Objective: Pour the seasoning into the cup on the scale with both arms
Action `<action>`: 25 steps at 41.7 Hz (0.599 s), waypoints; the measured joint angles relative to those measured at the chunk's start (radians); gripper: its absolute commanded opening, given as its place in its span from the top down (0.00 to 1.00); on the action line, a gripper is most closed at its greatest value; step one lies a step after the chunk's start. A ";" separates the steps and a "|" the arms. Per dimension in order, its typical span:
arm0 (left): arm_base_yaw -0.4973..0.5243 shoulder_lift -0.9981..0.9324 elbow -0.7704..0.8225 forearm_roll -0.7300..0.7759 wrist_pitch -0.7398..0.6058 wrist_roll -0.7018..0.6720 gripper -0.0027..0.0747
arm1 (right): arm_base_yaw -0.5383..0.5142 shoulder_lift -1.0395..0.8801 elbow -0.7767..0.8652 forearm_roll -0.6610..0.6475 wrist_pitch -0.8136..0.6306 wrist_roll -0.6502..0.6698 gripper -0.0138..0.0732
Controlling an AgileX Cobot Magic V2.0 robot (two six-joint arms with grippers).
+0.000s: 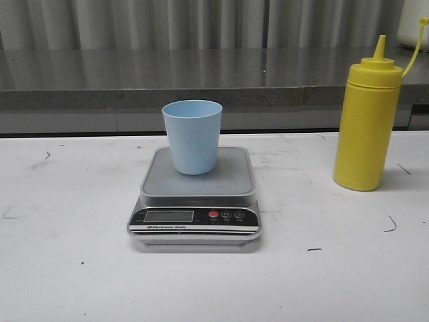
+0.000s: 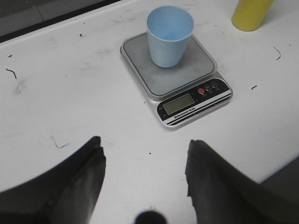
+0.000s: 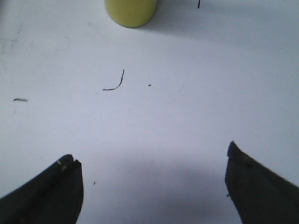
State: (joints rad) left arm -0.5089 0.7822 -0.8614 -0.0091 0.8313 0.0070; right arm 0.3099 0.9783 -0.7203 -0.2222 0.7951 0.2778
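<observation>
I see white scuffed table [image 1: 80, 268], steel counter [image 1: 134, 74] behind. Cup [image 1: 192, 136] on scale [image 1: 195, 201], frame centre; bottle [image 1: 367, 121] right. Left gripper [image 2: 145, 163] part open, right gripper [image 3: 152, 172] spread wide, both empty.

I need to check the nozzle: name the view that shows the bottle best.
Front view: the whole bottle stands upright, nozzle and cap strap visible. Left wrist and right wrist views show only its base, cut off at the frame edge.
</observation>
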 measured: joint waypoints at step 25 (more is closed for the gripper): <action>0.000 0.000 0.000 0.000 0.000 0.000 0.47 | 0.013 -0.448 -0.092 0.199 0.187 -0.212 0.11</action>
State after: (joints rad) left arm -0.5089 0.7822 -0.8614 -0.0091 0.8313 0.0070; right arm 0.3232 0.5299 -0.8126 -0.0230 0.9824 0.0662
